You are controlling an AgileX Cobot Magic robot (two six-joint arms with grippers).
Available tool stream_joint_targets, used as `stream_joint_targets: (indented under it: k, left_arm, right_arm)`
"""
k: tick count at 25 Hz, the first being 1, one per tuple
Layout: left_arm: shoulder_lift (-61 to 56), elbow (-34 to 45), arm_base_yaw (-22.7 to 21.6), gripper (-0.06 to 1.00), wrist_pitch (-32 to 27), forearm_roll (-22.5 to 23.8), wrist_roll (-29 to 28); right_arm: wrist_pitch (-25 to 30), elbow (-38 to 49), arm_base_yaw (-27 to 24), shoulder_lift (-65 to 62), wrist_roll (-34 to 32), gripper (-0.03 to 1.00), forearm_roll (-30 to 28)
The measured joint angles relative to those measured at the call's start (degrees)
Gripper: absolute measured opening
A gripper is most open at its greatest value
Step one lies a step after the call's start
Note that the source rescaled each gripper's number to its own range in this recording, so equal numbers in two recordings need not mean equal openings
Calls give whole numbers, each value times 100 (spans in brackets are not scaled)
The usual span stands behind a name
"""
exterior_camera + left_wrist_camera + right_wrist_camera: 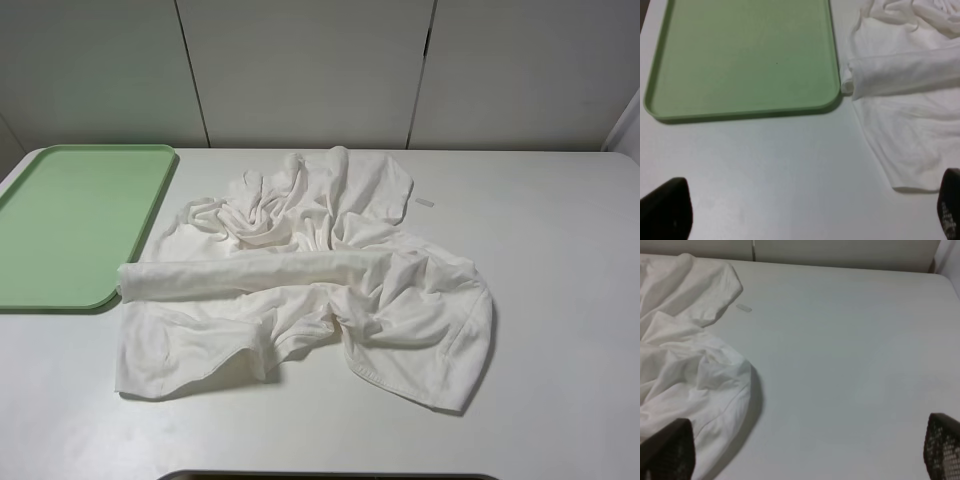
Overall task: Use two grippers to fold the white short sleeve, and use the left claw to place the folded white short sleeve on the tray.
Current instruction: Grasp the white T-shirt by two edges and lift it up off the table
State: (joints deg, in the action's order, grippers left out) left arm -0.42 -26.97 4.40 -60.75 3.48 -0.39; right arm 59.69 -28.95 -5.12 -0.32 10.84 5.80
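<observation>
White short sleeve [300,280], a large plain off-white thin cloth T-shirt, lies crumpled mid-surface, unfolded, w/ no end effector on it.

Around it:
- A flat light green plastic rectangular tray [70,225] w/ a low rim sits on the left side of the pale grey-white surface [560,300].
- A small pale tape strip [424,203] lies just beside the shirt's far-right flap, not touching.
- Off-white wall panels [300,70] stand behind.

Shirt & tray meet directly. One part of the cloth is rolled into a long tube running left-right across the heap, approx. parallel to the surface's front edge. The tube's left end looks to touch the rim at the tray's near right corner. Its right end goes under bunched folds. A hemmed edge curves round the near-right side, and the far half is a knot of wrinkles.

The left end effector [807,215] shows only as two black fingertips [667,210] at the wrist view's corners, spread wide & empty. It is above bare surface near the tray's near rim & the shirt's near-left corner. The right end effector [805,452] is likewise spread wide & empty, above the shirt's right edge & the bare surface beside it. One of its fingertips [665,452] overlaps the cloth edge in its wrist view; it isn't touching the cloth.

Neck opening & sleeves are hard to pick out, and front vs back can't be told. The tray's left edge is cut off in the high view. A dark strip [330,476] runs along that view's bottom edge, w/ too little showing to ID.
</observation>
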Motion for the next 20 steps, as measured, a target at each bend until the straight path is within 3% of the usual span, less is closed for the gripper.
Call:
stream_joint_targets:
  k: [20]
  left_arm:
    - [0,0,0,98,20,55,0]
  right_arm:
    - [0,0,0,0,0,100,0]
